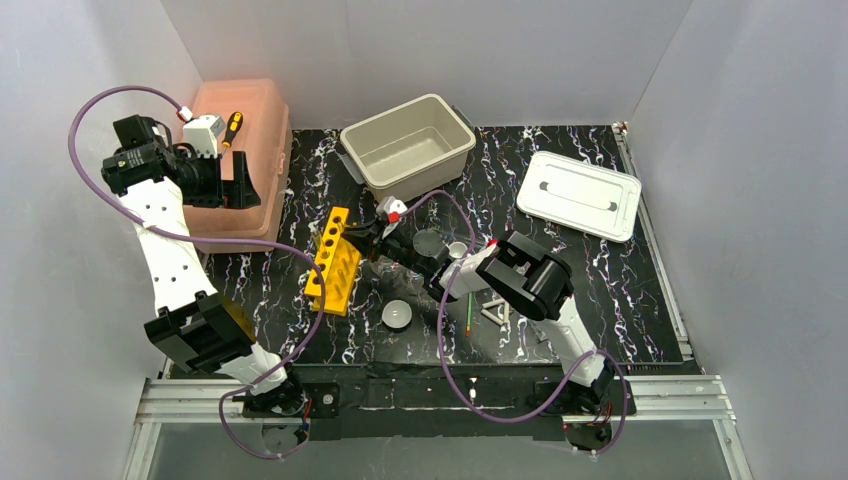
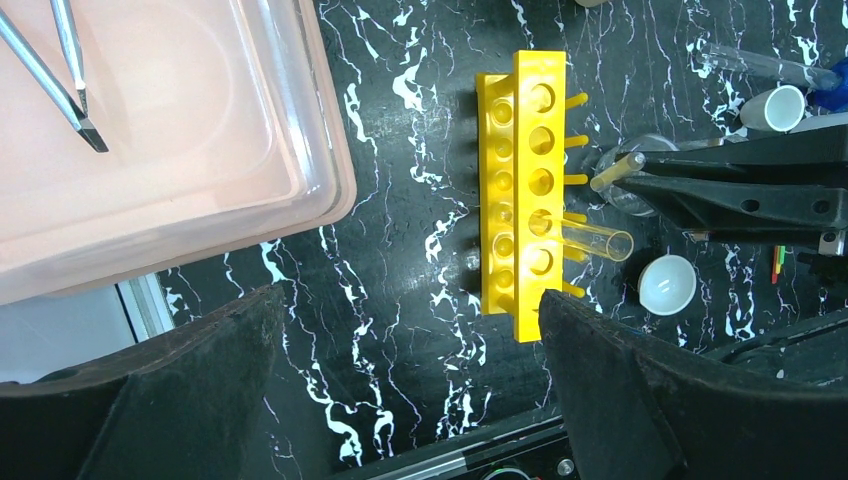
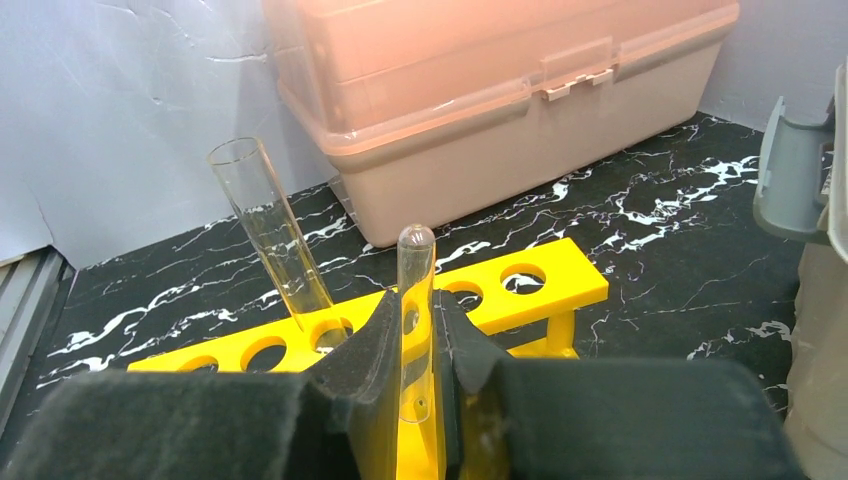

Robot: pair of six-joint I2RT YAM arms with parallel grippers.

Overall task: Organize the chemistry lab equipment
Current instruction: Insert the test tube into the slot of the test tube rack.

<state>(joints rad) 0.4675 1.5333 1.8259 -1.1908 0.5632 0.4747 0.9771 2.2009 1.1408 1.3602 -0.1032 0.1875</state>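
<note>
Step in hand: racking the glass tubes. One tube is poised at the yellow rack (image 1: 335, 262), left of centre in the top view.
Right fingers (image 3: 365, 365): closed on the held tube (image 3: 416, 280) at the bottom centre of the right wrist view. Its rounded closed end sticks out past the tips, over the rack's row of holes.
Racked tube (image 3: 270, 225): seated in a hole just left of the held one, leaning toward the upper left with its open mouth up.
Left fingers (image 2: 190, 390): spread wide and holding nothing. They hang above the desk (image 2: 400, 200), with the pink box (image 2: 150, 150) at upper left and the rack at centre right.
Loose on the desk: the white bowl (image 1: 397, 315), green stick (image 1: 469, 312) and white triangle (image 1: 495, 312) lie lower centre in the top view, right of the rack. The right gripper is near the rack's upper end.
Next move: probably line the closed end up with a free hole, lower it in, and release only once the tube is seated.
Risk: the two tubes are close, so a sideways drift could knock the leaning one.
</note>
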